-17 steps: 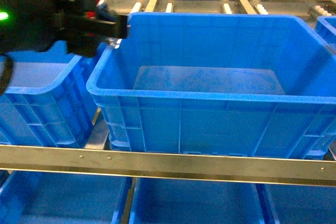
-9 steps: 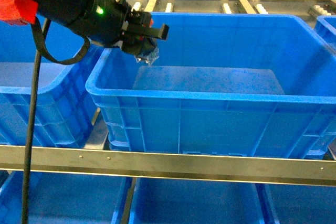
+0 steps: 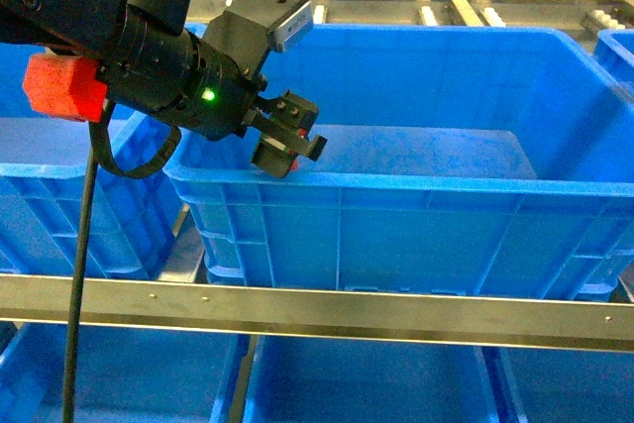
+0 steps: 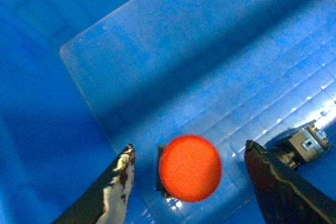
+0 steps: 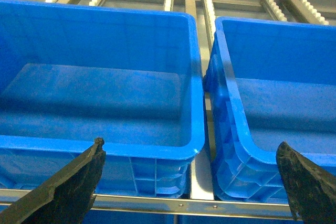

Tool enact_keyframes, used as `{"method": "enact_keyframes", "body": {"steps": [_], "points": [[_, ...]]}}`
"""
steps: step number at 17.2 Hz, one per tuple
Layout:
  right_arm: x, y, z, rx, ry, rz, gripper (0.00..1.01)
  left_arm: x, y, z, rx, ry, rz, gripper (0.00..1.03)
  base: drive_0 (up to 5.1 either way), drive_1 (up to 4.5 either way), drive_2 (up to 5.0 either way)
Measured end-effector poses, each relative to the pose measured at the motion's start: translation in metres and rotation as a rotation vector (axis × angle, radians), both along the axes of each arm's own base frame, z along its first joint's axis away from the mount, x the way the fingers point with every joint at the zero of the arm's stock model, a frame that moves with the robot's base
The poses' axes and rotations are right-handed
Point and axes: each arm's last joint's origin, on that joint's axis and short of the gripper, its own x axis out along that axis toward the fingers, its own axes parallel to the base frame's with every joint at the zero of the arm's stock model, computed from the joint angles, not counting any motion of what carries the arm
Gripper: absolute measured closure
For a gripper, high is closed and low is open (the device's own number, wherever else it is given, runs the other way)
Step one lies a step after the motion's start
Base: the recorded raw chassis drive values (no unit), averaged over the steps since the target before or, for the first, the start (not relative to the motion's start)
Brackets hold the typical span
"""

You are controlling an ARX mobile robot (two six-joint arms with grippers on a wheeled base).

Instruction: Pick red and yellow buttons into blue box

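The left gripper, fingers spread, hangs inside the box near its front left corner, the red button between them. Right gripper open.

From my left wrist, the red button shows its cap, with a dark edge of its body beside it. A second switch body is half covered by my finger, cap colour unreadable.

Red button seen cap-up, round and orange-red, over the floor of the blue box near its front-left corner (contact with floor unclear). Box deep, ribbed, thick-rimmed.
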Motion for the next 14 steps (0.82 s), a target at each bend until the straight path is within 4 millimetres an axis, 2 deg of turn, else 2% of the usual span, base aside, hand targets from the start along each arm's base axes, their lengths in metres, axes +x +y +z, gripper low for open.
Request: {"method": "enact_keyframes", "body": {"steps": [3,5,7,9,11,14], "points": [[0.000,0.000,0.000,0.000,0.000,0.000,0.03,0.000,-0.006,0.008,-0.081,-0.061,0.006,0.06,0.0,0.00,0.0],[0.000,0.000,0.000,0.000,0.000,0.000,0.03,-0.008,0.002,0.035,-0.176,-0.197,0.080,0.05,0.0,0.00,0.0],[0.000,0.000,0.000,0.000,0.000,0.000,0.03,-0.036,0.041,0.077,-0.289,-0.390,0.276,0.05,0.0,0.00,0.0],[0.000,0.000,0.000,0.000,0.000,0.000,0.03,-0.062,0.065,0.086,-0.349,-0.483,0.396,0.05,0.0,0.00,0.0],[0.000,0.000,0.000,0.000,0.000,0.000,0.03,-0.097,0.078,0.083,-0.409,-0.537,0.442,0.05,0.0,0.00,0.0],[0.000,0.000,0.000,0.000,0.000,0.000,0.03,-0.156,0.079,0.076,-0.430,-0.618,0.472,0.05,0.0,0.00,0.0]]}}
